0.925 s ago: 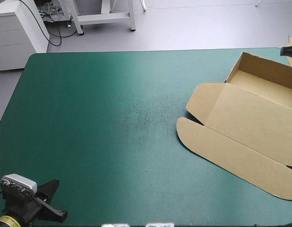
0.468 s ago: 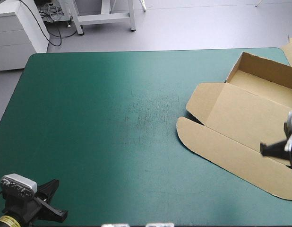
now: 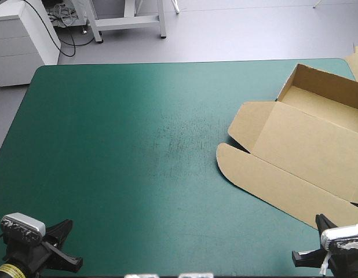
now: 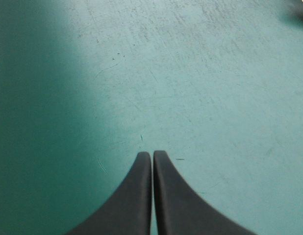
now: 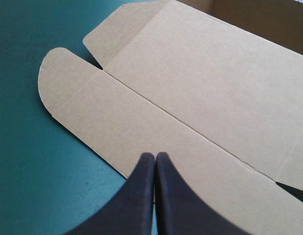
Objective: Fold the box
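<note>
Right gripper [image 5: 154, 154]: black fingers pressed together, nothing between them, at the table [image 3: 127, 150]'s near right corner. The tips are over the near long flap of the box [image 3: 300, 153]. Left gripper [image 4: 152, 152]: also together and empty, at the table's near left corner.

Risk, my judgement: with closed tips I can only push. A nudge on that loose flap might slide the whole sheet across the table instead of creasing it.

Box: brown board on the table's right half. Its far part is raised into an open tray, with the lid and rounded flaps lying flat.
</note>
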`<state>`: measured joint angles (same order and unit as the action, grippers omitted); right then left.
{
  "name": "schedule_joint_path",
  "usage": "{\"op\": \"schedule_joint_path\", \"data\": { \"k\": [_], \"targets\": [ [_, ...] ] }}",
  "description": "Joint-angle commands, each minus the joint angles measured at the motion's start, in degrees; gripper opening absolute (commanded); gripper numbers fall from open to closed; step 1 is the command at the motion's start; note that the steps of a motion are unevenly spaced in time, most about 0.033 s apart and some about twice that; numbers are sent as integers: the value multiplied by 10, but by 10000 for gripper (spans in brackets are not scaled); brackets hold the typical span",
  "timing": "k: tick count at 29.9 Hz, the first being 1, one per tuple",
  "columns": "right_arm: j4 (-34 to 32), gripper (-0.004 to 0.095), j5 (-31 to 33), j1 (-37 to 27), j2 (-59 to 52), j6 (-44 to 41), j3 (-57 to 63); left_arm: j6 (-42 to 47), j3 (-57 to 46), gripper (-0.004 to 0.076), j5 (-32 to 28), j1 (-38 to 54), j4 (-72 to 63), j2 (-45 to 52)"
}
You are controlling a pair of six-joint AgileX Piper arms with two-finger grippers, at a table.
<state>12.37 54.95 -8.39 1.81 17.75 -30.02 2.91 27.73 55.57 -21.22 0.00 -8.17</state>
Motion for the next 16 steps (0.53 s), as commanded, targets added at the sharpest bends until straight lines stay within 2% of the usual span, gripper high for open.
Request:
{"op": "schedule_joint_path", "data": {
  "k": [1,6,16],
  "targets": [
    [18,-17,-82,20,0,-25,18,1,13,-8,-39,-1,-3,-10],
    [20,-17,-105,51,2,-16,28,1,13,-8,-39,-1,-3,-10],
    [20,-18,-111,50,2,-19,30,1,13,-8,-38,-1,-3,-10]
  ]
}}
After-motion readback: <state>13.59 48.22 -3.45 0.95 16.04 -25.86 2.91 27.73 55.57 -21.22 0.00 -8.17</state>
